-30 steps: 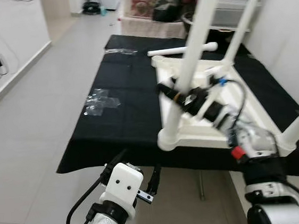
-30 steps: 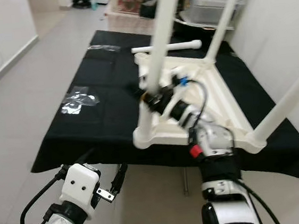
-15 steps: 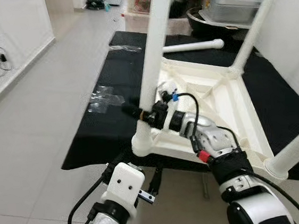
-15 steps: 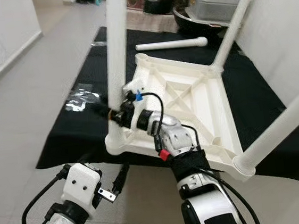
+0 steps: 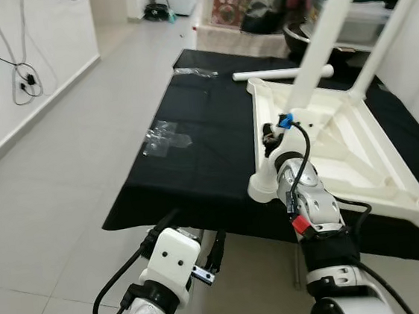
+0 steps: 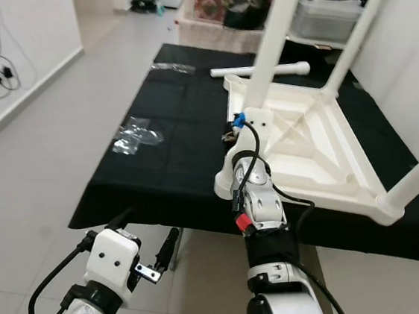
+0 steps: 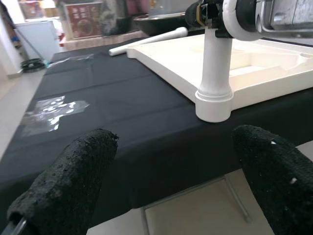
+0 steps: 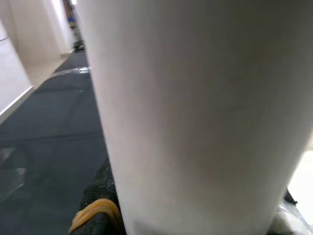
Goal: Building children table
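So the white tabletop (image 5: pixel 342 139) lies upside down on the black cloth (image 5: pixel 195 158) for fitting legs, right gripper (image 5: pixel 271 137) clamped round the near leg (image 5: pixel 312 64), probably seating it, while the left gripper (image 7: pixel 166 186) idles open in front of the edge.

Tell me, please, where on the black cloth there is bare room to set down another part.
Bare black cloth lies between the plastic wrapper and the upturned white tabletop, and along the near edge. The right side is crowded: the tabletop, its upright legs, the loose leg at the far end, and the right gripper on the near leg.
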